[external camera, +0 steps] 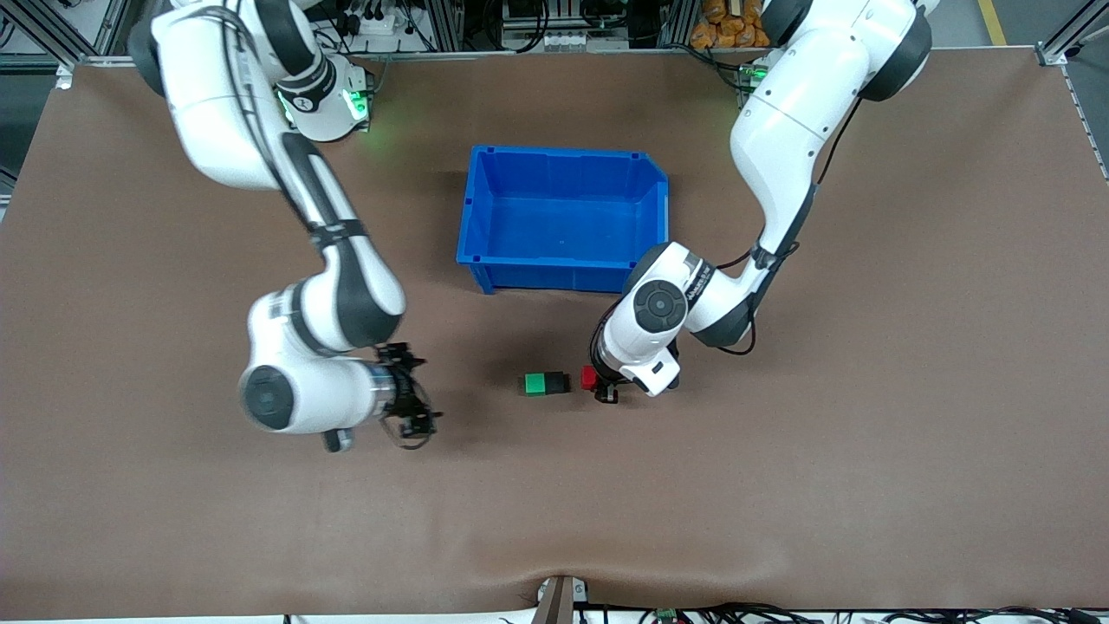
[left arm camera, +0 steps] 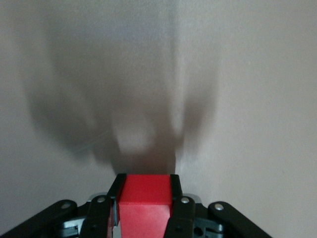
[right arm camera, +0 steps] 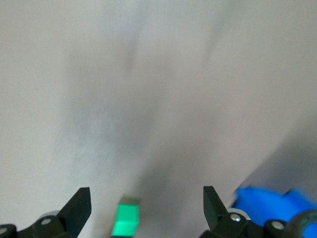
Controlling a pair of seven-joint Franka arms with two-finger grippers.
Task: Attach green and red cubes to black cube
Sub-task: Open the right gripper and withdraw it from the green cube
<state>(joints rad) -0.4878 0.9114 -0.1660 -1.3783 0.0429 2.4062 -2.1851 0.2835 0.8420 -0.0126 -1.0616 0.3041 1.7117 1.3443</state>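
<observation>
Item: red cube point(external camera: 589, 377), clamped between my left gripper point(external camera: 604, 390) fingers, low over the table point(external camera: 780, 485), just beside the black cube point(external camera: 555, 382).
Item: green cube point(external camera: 534, 384), already touching the black cube on its right-arm side.
Item: my right gripper point(external camera: 416, 416), jaws wide and empty, moving away from the pair.
Step in hand: bringing red to black's free face.
Next: a level, square slide inward.
Room: open table around; blue bin point(external camera: 563, 217) well apart.
</observation>
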